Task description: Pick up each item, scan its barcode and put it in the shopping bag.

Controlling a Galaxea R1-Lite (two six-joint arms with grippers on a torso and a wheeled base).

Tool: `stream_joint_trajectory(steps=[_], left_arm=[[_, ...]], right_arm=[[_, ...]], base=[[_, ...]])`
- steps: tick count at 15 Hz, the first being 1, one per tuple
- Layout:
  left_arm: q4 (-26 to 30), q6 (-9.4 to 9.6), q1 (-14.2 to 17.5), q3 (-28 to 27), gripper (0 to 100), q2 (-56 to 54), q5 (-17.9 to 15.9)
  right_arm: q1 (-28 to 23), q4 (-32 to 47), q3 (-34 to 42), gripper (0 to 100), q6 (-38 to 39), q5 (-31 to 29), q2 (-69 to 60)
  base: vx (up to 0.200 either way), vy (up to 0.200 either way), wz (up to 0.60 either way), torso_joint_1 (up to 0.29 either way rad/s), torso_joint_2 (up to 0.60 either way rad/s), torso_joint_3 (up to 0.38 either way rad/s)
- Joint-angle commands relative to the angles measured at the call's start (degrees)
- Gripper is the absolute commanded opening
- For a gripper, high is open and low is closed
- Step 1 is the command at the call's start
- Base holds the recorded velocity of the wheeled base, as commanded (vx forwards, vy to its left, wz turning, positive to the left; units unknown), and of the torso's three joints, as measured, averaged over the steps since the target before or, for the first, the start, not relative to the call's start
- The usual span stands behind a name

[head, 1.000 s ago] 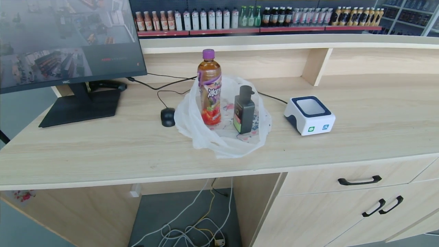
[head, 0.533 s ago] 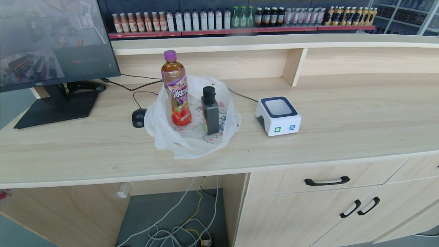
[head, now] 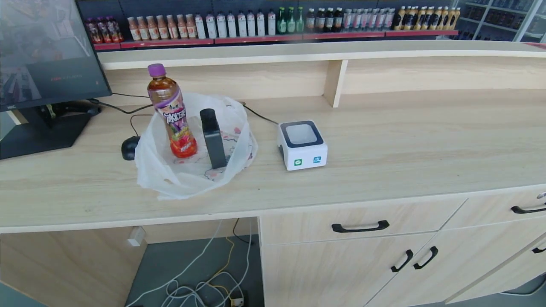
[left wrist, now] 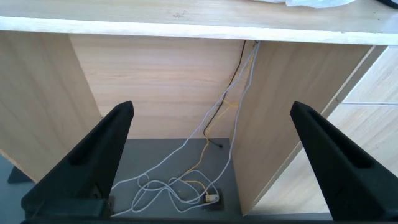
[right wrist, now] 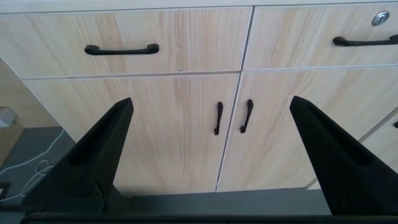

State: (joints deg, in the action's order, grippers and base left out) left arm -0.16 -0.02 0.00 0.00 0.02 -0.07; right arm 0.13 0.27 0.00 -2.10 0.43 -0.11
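Nothing on the counter (head: 405, 140) looks to have been moved in the last second. Both grippers have moved, and the head view has shifted to the right, so everything is seen further left now.

Hard-to-see stuff first: the monitor (head: 47, 55) is cut off at the left edge, and the black bottle (head: 212, 138) is turned so that no label can be made out. The mouse (head: 129, 148) is just left of the bag (head: 170, 181).

The left gripper (left wrist: 211, 109) is held low in front of the open bay under the counter, with its fingers spread wide and nothing between them. The right gripper (right wrist: 211, 102) is held low in front of the cabinet doors (right wrist: 186, 130), fingers also wide apart and empty.

The drink bottle (head: 170, 115) and the black bottle are both stood upright inside the bag, drink on the left. The scanner (head: 302, 145) is parked just right of the bag. Loose cables (left wrist: 180, 183) are piled on the floor under the counter, and a shelf of drinks (head: 273, 21) is seen at the far back.
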Motion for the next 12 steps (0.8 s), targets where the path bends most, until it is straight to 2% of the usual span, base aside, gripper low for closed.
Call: stream_joint_trajectory(steps=[1,2,12], left_arm=[[0.0,0.2,0.0,0.0,100,0.0,0.0],[0.0,0.38,0.0,0.0,100,0.1,0.0],[0.0,0.29,0.0,0.0,100,0.1,0.0]], right_arm=[[0.0,0.0,0.0,100,0.0,0.0,0.1],[0.0,0.0,0.0,100,0.1,0.0,0.1],[0.0,0.0,0.0,100,0.1,0.0,0.1]], base=[[0.0,-0.2,0.0,0.007,-0.01,0.007],[0.0,-0.2,0.0,0.002,0.01,-0.002],[0.0,0.0,0.0,0.0,0.0,0.0]])
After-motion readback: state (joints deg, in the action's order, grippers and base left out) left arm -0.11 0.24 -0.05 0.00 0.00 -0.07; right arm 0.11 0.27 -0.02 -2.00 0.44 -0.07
